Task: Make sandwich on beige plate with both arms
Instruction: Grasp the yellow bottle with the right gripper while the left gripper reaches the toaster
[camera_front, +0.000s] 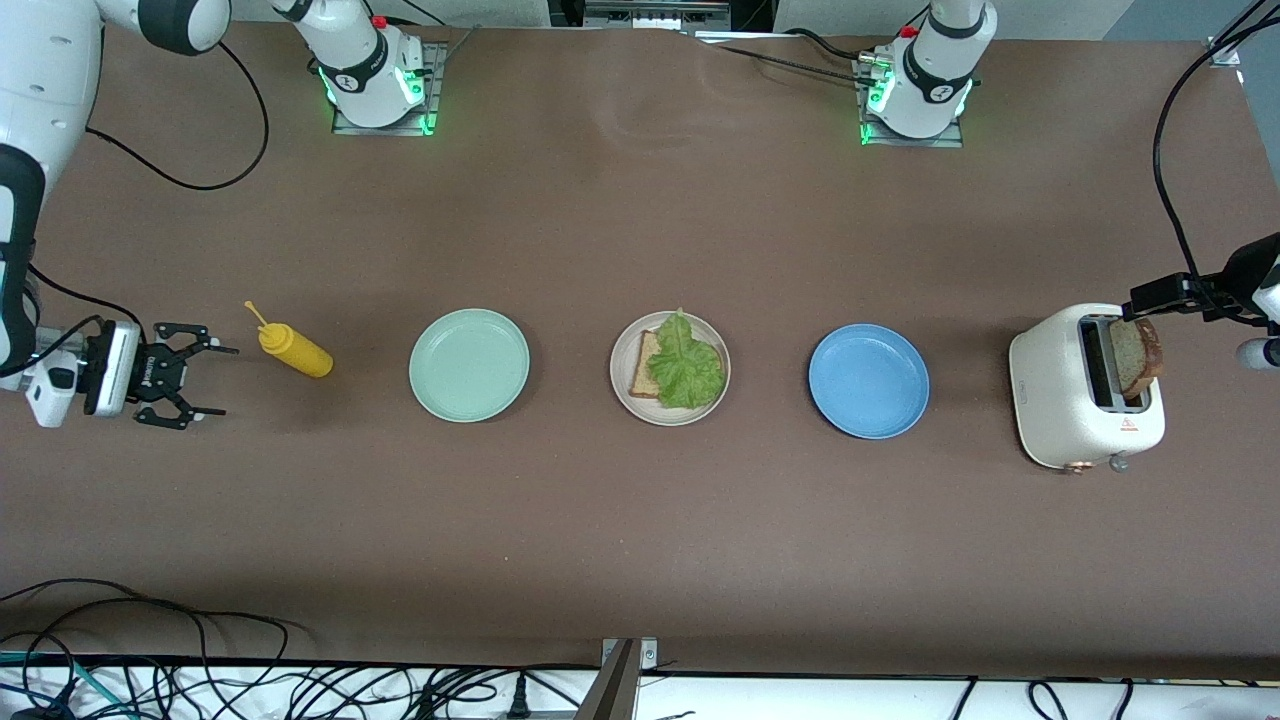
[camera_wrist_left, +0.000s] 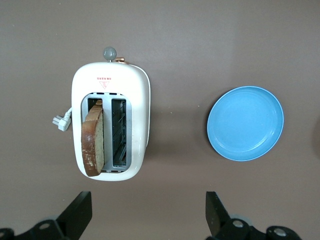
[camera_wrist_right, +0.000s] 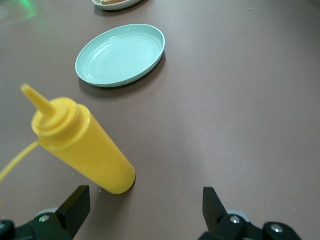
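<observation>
Lettuce (camera_front: 688, 363) hides most bread on beige plate (camera_front: 622, 385); both hands spread, left hand (camera_wrist_left: 150, 220) mostly cropped.

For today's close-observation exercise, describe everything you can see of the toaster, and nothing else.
The toaster is a cream-white, smooth, rounded two-slot model standing on the brown table at the left arm's end, beside the blue plate. One slot holds a brown-crusted bread slice sticking up out of it; the other slot is empty. It has a grey knob at one end, small red markings on top, and a white plug lying against its side.
</observation>
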